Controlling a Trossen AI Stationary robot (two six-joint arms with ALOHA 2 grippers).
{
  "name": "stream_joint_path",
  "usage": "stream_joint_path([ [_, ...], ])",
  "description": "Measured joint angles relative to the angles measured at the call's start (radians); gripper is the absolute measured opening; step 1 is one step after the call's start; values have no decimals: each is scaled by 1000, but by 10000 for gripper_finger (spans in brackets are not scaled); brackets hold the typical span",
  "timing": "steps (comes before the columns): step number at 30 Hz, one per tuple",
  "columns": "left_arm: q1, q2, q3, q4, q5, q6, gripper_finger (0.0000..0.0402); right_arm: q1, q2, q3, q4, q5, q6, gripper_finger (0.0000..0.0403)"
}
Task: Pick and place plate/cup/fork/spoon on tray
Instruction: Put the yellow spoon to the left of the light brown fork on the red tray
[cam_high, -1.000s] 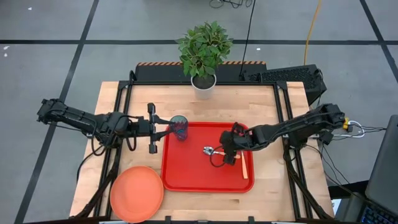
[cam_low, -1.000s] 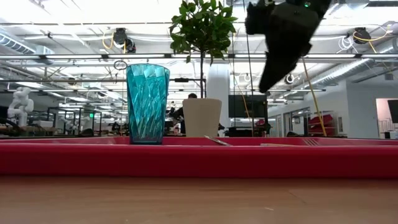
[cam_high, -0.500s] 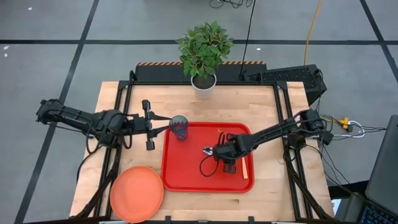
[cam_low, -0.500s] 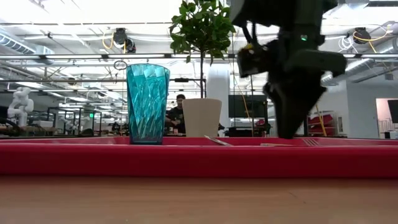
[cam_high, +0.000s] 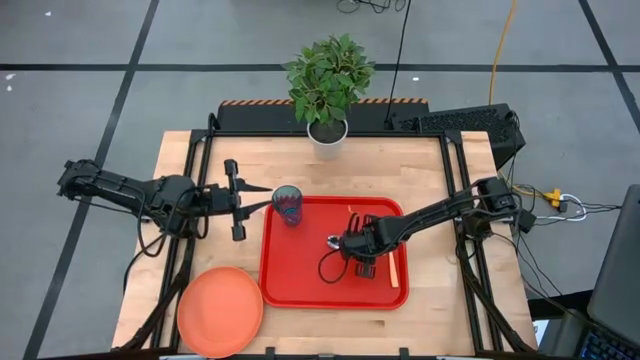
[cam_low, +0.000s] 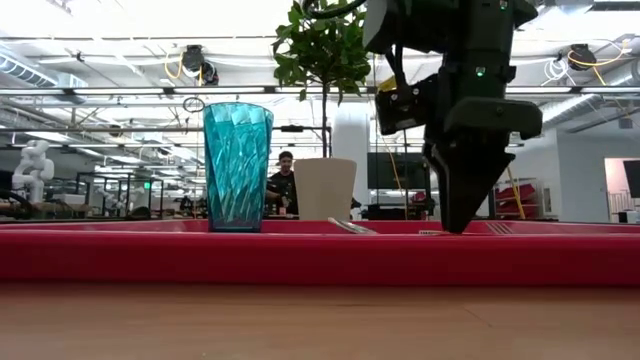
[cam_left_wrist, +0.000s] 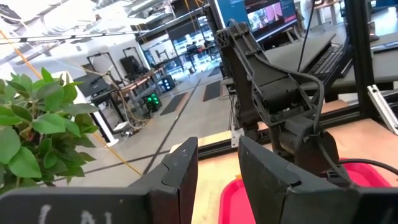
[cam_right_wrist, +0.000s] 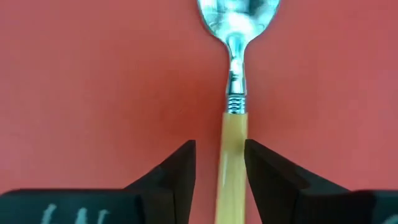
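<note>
Right gripper (cam_right_wrist: 219, 171) spread astride the spoon (cam_right_wrist: 233, 112) handle on the tray (cam_high: 300, 275), lined up to pinch; left gripper (cam_high: 232, 200) waits part open high above the table.

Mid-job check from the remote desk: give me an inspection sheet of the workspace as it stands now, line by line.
Surface: wooden table, black frame rails.
Tray: red tray right of centre.
Cup: teal cup upright in the tray's far left corner.
Spoon: spoon lying on the tray.
Fork: fork lying by the tray's right rim.
Plate: orange plate off the tray, at the near left corner.
Clutter: potted plant at the far edge.
Grippers: right gripper low over the tray, jaws straddling the spoon handle; left gripper part open, high above the table.
Cables: yellow and black leads beyond the table.
Surroundings: a person in the lab background.
</note>
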Motion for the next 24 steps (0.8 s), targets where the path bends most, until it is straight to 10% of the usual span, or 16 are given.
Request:
stream_joint_path([
  [24,0,0,0,-21,-11,0,120,-27,-7,-80,28,-56,279,92],
])
